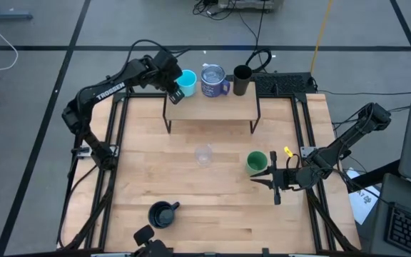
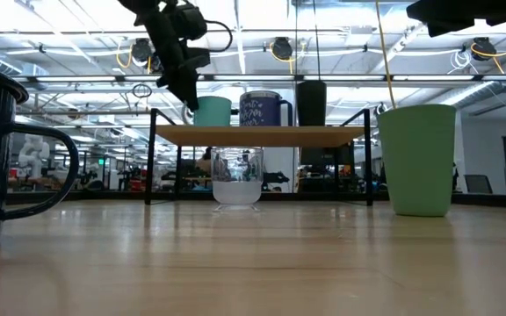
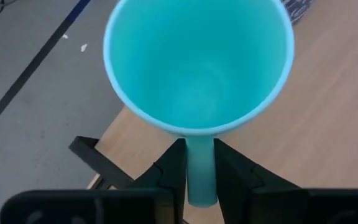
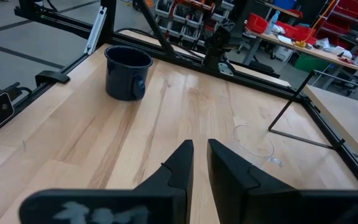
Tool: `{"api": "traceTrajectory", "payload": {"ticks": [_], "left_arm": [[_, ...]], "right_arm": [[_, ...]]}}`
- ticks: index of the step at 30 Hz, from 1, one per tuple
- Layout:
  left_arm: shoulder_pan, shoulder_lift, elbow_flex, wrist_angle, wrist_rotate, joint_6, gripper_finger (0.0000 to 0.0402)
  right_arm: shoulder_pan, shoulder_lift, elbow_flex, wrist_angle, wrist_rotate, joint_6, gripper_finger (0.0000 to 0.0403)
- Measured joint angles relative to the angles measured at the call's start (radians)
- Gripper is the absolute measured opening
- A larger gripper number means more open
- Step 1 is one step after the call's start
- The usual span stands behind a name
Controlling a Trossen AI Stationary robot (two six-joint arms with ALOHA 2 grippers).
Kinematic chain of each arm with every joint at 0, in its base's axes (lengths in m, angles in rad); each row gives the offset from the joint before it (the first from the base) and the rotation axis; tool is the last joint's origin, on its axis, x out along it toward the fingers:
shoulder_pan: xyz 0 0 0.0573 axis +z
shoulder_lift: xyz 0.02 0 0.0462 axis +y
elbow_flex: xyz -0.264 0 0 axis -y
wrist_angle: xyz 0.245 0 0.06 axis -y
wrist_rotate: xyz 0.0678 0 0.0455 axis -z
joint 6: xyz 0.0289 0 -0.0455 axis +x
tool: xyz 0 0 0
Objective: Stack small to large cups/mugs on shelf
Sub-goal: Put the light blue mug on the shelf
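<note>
Left gripper (image 3: pixel 199 180) jaws clamped on cyan mug (image 1: pixel 186 82) handle at shelf (image 1: pixel 212 108) left end; open slowly, withdraw clear. Right gripper (image 4: pixel 199 163) jaws nearly together, empty

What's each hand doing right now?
Left hand: closed on the cyan mug's handle, at the shelf.
Right hand: shut, empty, over the table.

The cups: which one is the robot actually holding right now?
The cyan mug. The left gripper pinches its handle at the shelf's left end; the other five cups stand free, untouched.
</note>
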Motion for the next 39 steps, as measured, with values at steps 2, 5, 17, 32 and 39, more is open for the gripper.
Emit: {"api": "traceTrajectory", "payload": {"ticks": [2, 5, 17, 32, 39], "left_arm": [[0.001, 0.015, 0.000, 0.000, 0.000, 0.003, 0.0071], [0.000, 0.025, 0.000, -0.001, 0.000, 0.008, 0.0072], [-0.005, -0.016, 0.000, 0.006, -0.034, 0.010, 0.0074], [-0.005, -0.026, 0.000, 0.011, -0.040, 0.027, 0.0074], [-0.005, -0.026, 0.000, 0.010, -0.040, 0.030, 0.0074]], "right_arm": [[0.000, 0.000, 0.000, 0.000, 0.000, 0.000, 0.0036], [0.000, 0.000, 0.000, 0.000, 0.000, 0.000, 0.0036], [0.000, 0.000, 0.000, 0.000, 0.000, 0.000, 0.0036], [0.000, 0.000, 0.000, 0.004, 0.000, 0.000, 0.0036], [0.000, 0.000, 0.000, 0.004, 0.000, 0.000, 0.0036]]}}
